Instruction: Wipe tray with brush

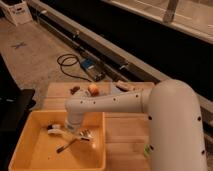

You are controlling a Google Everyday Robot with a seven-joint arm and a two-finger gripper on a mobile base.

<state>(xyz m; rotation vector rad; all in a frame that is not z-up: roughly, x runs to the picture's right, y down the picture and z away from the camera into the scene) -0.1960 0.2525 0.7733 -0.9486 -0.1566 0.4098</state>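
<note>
The claw [70,132] is working low inside the tray [22,150], over the rear half of its floor, with the jaws closed. It appears to be gripping the brush [55,131], whose brown handle is slanting forward from the claw just above the tray floor. The grip point itself is too dim to confirm.

Hazards from this position:

- A loose item is lying in the stroke path. A pale object [86,134] is lying just beside the claw. A sweep risks dragging it along or flicking it over the rim.
- Heavy downward pressure risks the brush pivoting in the jaws or slipping out of them.
- Nothing is visibly holding the tray down on the counter [125,135]. A hard sideways stroke risks pushing it toward the counter edge.
- The wrist is sitting close to the rear tray wall. A rearward stroke risks striking it.
</note>
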